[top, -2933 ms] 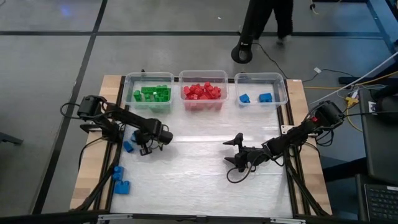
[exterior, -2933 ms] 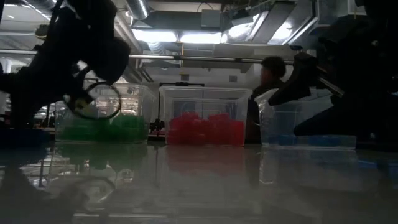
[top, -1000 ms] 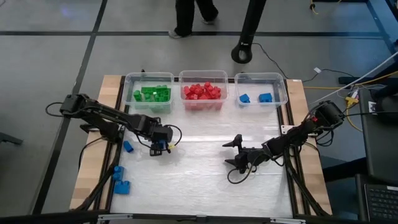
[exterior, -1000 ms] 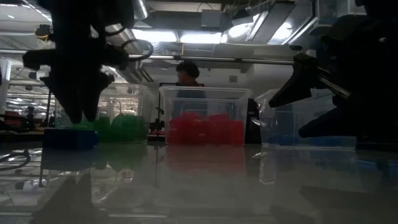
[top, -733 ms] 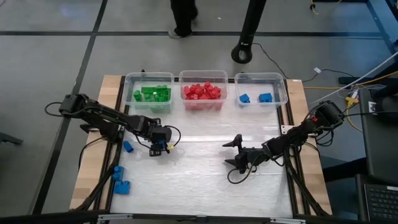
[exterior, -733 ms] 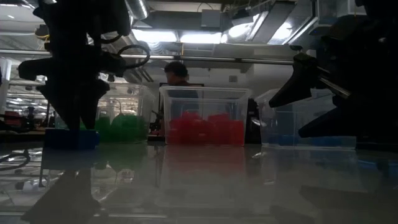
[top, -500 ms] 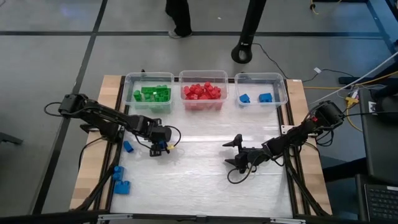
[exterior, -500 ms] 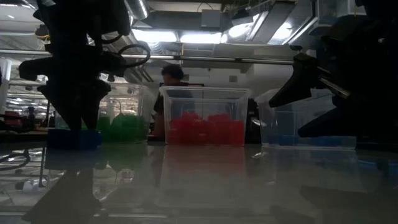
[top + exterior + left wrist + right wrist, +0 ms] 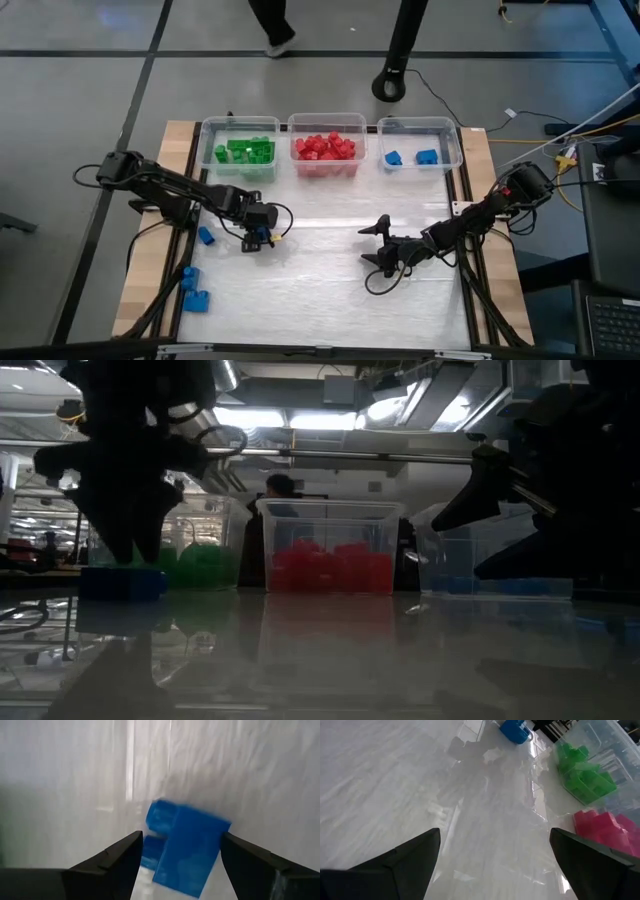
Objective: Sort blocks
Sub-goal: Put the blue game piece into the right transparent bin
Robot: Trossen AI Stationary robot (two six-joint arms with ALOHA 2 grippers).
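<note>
Left gripper (image 9: 177, 865) jaws spread either side of small blue studded plastic brick (image 9: 185, 847) on surface, left-centre; light, rigid, slick; pinch flat sides. Right gripper (image 9: 383, 246) jaws wide, empty.

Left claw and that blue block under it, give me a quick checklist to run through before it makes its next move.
1. Blue block sits between the left claw's fingers: ok, one finger on each side in the left wrist view.
2. Fingers closed on the block: not ok, the jaws are still part open.
3. Block lying on the table: ok, it rests on the surface in the low view.
4. Bin with blue blocks has room: ok, only two blocks show inside.
5. Right claw out of the way: ok, it is open at mid-table, apart from the left one.
</note>
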